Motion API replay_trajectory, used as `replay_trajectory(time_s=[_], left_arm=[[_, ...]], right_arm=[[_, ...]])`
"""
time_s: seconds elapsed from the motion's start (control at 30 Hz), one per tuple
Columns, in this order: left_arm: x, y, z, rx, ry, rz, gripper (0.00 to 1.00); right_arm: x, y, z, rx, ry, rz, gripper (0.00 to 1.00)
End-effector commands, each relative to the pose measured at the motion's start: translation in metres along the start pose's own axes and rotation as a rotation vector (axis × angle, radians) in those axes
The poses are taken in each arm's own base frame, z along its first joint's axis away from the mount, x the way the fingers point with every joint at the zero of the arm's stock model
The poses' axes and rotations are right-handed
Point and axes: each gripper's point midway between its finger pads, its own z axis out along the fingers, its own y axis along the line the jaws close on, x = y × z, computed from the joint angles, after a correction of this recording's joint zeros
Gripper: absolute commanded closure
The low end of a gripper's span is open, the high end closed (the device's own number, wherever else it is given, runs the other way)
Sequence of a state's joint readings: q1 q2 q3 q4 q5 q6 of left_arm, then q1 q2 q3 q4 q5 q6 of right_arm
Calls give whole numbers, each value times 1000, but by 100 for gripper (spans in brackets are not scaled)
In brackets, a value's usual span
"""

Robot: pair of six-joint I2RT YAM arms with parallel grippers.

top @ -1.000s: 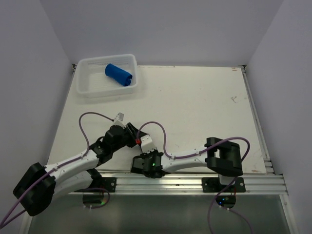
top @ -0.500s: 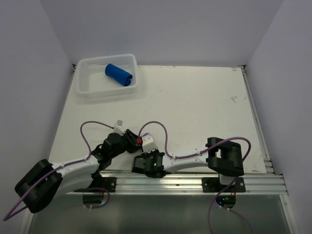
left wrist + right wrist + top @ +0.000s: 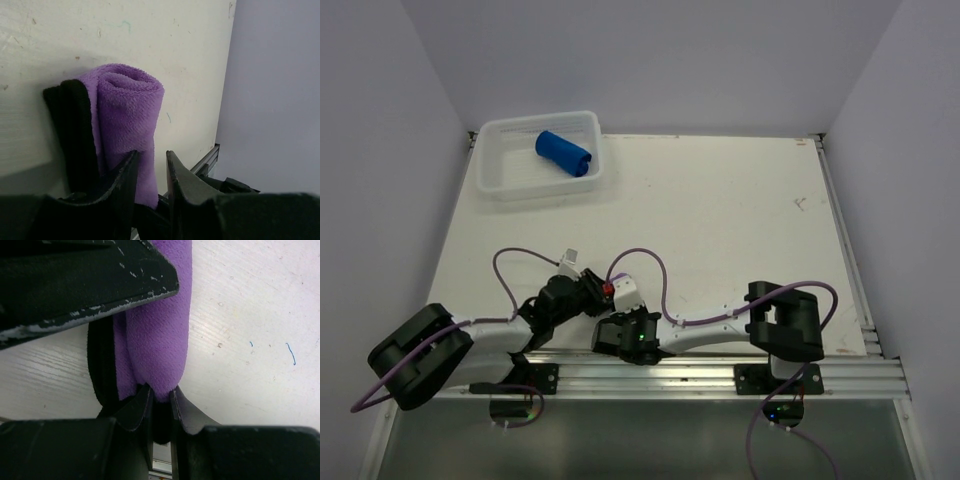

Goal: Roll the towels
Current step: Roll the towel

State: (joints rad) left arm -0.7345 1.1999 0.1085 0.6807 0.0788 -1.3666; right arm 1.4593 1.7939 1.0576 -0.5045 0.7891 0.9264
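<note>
Purple towel (image 3: 127, 115) is rolled up, dark edge on one side, sitting on the desk (image 3: 720, 220) near the front edge. Right tool (image 3: 159, 395) is pinching the end of the roll. Left tool (image 3: 150, 160) is still closing its jaws on the roll too. Blue towel (image 3: 563, 153) lies rolled in the white basket (image 3: 500, 185), far left corner.

No text, label, brand or number could be read. The counter (image 3: 720, 220) bore only an illegible pen mark (image 3: 800, 203) toward two o'clock and tiny blue squiggles (image 3: 290, 354).
</note>
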Motion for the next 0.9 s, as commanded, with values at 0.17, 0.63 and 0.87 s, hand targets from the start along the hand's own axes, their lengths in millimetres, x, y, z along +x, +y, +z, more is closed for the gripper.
replay_trajectory(time_s=[0.17,0.63,0.87], left_arm=[[0,45,2,-199,-21,139,71],[-1,72,-3,-317,-19,202,73],[0,78,-10,-332,-20,206,75]], right_arm=[[-7,1,-5,-32,-11,57,98],[-18,22,-46,-309,32,48,49],[-24,7,-67,-416,-4,141,45]])
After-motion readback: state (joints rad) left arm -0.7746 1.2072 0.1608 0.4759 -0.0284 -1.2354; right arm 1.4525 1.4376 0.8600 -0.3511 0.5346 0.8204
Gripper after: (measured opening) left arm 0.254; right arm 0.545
